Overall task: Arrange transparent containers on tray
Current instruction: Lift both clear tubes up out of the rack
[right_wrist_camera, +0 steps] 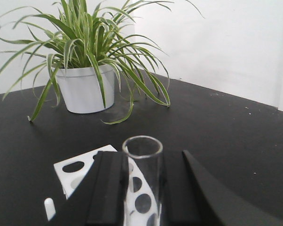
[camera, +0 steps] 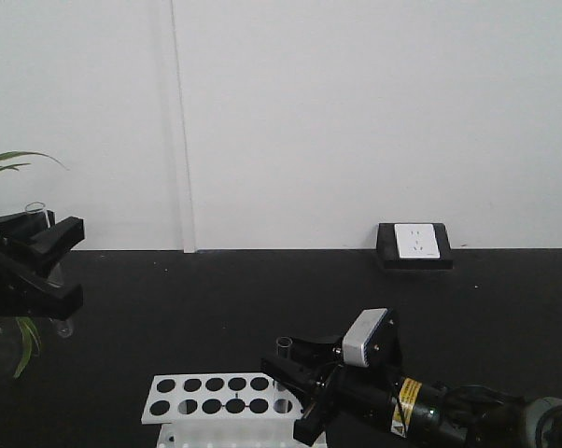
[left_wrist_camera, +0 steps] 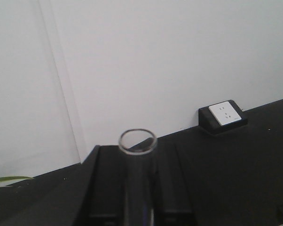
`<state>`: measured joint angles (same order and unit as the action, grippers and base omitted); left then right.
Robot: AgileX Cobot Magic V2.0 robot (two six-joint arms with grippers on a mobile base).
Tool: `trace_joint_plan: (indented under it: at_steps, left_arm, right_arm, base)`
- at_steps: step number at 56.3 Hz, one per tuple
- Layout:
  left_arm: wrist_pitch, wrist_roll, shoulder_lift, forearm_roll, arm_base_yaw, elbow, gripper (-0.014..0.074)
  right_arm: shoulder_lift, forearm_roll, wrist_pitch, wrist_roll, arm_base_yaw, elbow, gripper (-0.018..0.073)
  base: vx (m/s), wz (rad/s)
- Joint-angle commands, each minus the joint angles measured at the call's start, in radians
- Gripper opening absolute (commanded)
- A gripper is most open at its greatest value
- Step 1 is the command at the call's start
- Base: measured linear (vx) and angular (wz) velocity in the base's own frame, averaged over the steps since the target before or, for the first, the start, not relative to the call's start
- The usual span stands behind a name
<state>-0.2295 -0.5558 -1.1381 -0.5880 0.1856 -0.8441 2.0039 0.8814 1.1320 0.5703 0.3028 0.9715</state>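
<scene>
Scanning the surroundings first: a white plastic rack with round holes (right_wrist_camera: pixel 73 167) lies right beneath the right gripper (right_wrist_camera: pixel 142 162) on the black tabletop (right_wrist_camera: pixel 216 127). A green, long-leaved plant in a white pot (right_wrist_camera: pixel 85 89) stands ahead of that gripper, well apart, with bare table between them. Over at the left gripper (left_wrist_camera: pixel 137 155), a white wall socket in a black housing (left_wrist_camera: pixel 224 114) sits ahead and to its right, against the white wall (left_wrist_camera: pixel 155 56).

Now the glass! The left gripper's black jaws are pinching a slender clear glass test tube (left_wrist_camera: pixel 138 188). Its long axis runs upright across the jaws, and the open rim pokes out above them, aimed straight up. The right gripper pinches a second slender clear glass test tube (right_wrist_camera: pixel 142 188) the same way. It stands upright between the jaws with its open mouth at the top, above the rack's holes. Its closed end is hidden below.
</scene>
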Motion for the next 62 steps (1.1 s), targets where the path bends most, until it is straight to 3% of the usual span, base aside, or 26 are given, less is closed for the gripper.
trace_joint_plan:
  at_steps: [1, 19, 32, 38, 48, 62]
  left_arm:
    - [-0.067, -0.008, 0.018, 0.021, 0.007, -0.033, -0.0003]
    - [-0.065, -0.008, 0.018, 0.021, 0.007, -0.033, -0.0003]
    - [-0.054, -0.052, 0.052, 0.018, 0.008, -0.033, -0.0003]
    - [0.026, -0.05, 0.081, -0.034, 0.031, -0.033, -0.0003]
    - [0.209, -0.046, 0.136, -0.049, 0.111, -0.033, -0.0003]
    - [0.357, -0.035, 0.234, -0.058, 0.242, -0.033, -0.0003]
  right_arm:
    - [-0.059, -0.027, 0.086, 0.015, 0.0, 0.029, -0.0014]
    - [-0.249, -0.029, -0.039, 0.083, 0.0, 0.029, -0.0013]
    - [-0.518, 0.032, -0.309, 0.249, -0.002, 0.029, -0.0013]
    - [-0.653, 0.097, -0.479, 0.331, -0.002, 0.024, -0.0013]
    - [-0.833, 0.319, -0.757, 0.55, -0.002, 0.024, -0.0013]
    - [-0.994, 0.813, -0.775, 1.067, -0.002, -0.013, -0.0013]
  base:
    - [0.0, 0.0]
    - [0.0, 0.0]
    - [0.0, 0.0]
    - [0.0, 0.0]
    - [0.0, 0.0]
    - [0.0, 0.0]
